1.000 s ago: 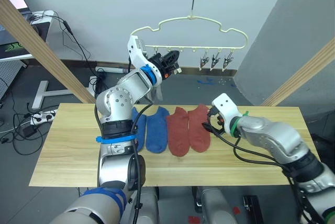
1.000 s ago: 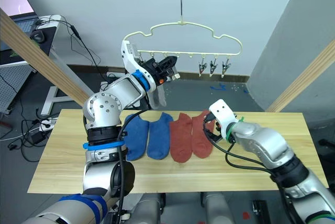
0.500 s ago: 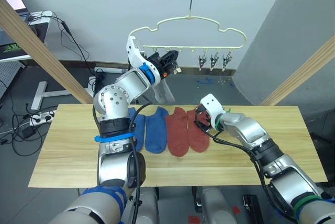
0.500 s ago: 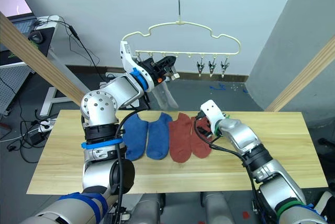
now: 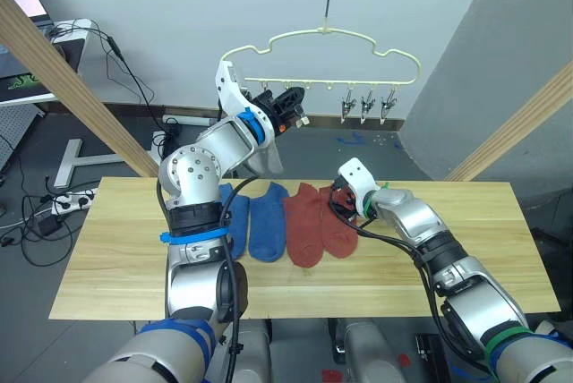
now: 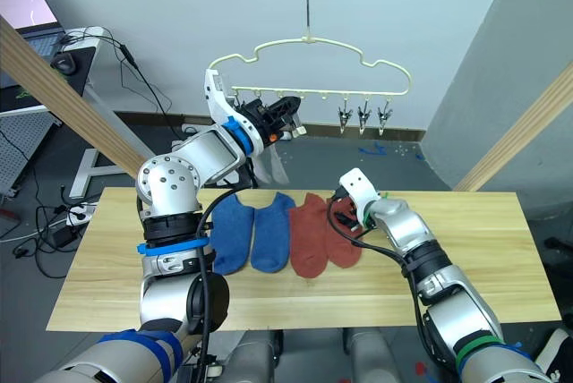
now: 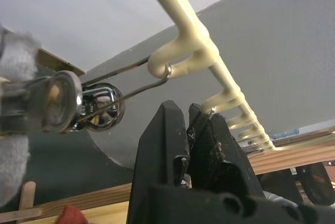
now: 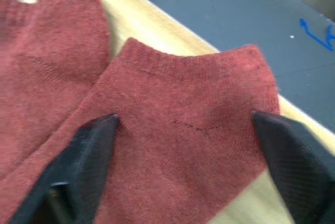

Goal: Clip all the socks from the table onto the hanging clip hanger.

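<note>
Right gripper (image 8: pixel 183 130) spread wide over rightmost red sock (image 8: pixel 178 124), holding nothing; sock lay near-far, cuff far. Left gripper (image 5: pixel 288 107) closed at clip hanger (image 5: pixel 358 47).

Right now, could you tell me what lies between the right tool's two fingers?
In the right wrist view, the cuff end of a brick red sock lies flat on the table between the open right tool's fingers.

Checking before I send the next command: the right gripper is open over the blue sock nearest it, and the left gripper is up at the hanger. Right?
Not quite. The right gripper is open over a brick red sock, not a blue one, as the right wrist view shows. The left gripper is indeed up at the clip hanger.
</note>
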`<move>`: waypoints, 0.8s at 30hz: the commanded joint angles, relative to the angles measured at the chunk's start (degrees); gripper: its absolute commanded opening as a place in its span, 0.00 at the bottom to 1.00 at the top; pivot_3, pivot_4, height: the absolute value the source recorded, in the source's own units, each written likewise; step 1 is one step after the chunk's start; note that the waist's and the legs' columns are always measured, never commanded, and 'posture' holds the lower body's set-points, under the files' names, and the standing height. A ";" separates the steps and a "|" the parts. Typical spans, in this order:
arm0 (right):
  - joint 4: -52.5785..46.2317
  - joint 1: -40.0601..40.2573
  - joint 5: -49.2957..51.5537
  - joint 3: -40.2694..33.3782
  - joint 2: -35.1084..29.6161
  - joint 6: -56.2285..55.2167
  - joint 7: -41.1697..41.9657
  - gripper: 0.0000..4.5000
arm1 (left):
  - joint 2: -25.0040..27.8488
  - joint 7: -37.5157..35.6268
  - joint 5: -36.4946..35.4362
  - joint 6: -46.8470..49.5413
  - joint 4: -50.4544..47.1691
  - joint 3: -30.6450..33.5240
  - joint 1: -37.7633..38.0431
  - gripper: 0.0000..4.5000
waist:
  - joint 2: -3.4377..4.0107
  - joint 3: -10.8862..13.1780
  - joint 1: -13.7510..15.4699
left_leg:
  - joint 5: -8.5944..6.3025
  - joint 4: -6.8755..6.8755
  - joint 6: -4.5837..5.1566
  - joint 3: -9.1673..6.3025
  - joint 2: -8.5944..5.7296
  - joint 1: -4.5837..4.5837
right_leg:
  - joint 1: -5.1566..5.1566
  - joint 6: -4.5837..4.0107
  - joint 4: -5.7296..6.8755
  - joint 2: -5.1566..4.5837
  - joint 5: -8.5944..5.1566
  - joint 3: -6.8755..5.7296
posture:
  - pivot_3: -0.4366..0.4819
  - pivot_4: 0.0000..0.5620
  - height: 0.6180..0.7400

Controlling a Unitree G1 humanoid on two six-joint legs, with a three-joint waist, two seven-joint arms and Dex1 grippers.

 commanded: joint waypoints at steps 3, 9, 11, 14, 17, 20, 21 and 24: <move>2.07 1.17 -2.61 -1.02 1.08 0.03 0.84 0.49 | 1.11 -0.06 -0.97 0.12 -1.35 -0.14 -0.59 0.05 | 0.00 0.00 0.08 | 0.00 0.01 0.00 0.00 -0.01 0.04 | 0.05 0.00 0.01 0.00 0.01 0.00 | 0.50 0.53 1.00; 1.99 1.51 -3.65 -1.84 1.58 -0.17 1.42 0.02 | 1.54 0.20 -1.58 0.33 -0.36 0.83 -1.27 0.05 | 0.00 0.00 0.15 | 0.00 0.01 -0.01 0.00 -0.01 0.05 | 0.06 0.01 0.01 0.00 0.05 0.01 | 0.49 0.52 1.00; 0.39 1.95 -3.56 -2.29 1.33 0.50 1.59 0.01 | 1.41 0.71 -2.56 0.99 0.22 1.85 -1.63 0.05 | 0.00 0.00 0.17 | 0.00 0.01 -0.01 0.01 -0.01 0.06 | 0.06 0.01 0.00 0.00 0.06 0.01 | 0.48 0.52 1.00; -5.92 3.05 -2.97 -3.95 0.48 2.95 1.60 0.01 | 1.50 1.42 -3.89 1.78 1.40 3.10 -2.38 0.05 | 0.00 0.00 0.18 | 0.00 0.01 -0.01 0.00 -0.01 0.06 | 0.06 0.01 0.00 0.00 0.06 0.01 | 0.47 0.52 1.00; -15.06 4.43 -2.24 -6.15 -0.41 7.10 1.02 0.01 | 1.61 2.27 -5.16 2.17 2.86 4.21 -3.22 0.05 | 0.02 0.01 0.18 | 0.00 -0.02 -0.01 0.00 -0.01 0.04 | 0.05 0.01 -0.02 -0.01 0.06 0.00 | 0.46 0.52 1.00; -25.70 5.87 -0.33 -8.90 -0.23 12.88 0.38 0.01 | 1.68 3.00 -6.44 2.76 4.34 5.29 -3.99 0.05 | 0.02 0.01 0.00 | 0.00 -0.05 -0.01 0.00 -0.01 0.01 | 0.01 0.01 -0.03 -0.01 0.06 0.00 | 0.45 0.51 1.00; -28.63 6.14 0.33 -9.72 0.11 14.64 0.09 0.01 | 1.75 3.15 -6.66 2.82 4.73 5.47 -4.17 0.05 | 0.02 0.01 -0.07 | 0.00 -0.07 -0.01 0.00 0.00 0.02 | 0.00 0.01 -0.02 -0.01 0.06 0.00 | 0.44 0.51 1.00; -35.62 6.21 1.06 -11.32 0.82 19.52 -1.05 0.01 | 1.80 3.58 -7.26 2.81 5.42 5.58 -4.44 0.05 | 0.02 0.01 -0.16 | 0.00 -0.10 -0.01 -0.03 0.01 0.02 | 0.00 0.01 -0.02 0.00 0.06 -0.03 | 0.44 0.51 1.00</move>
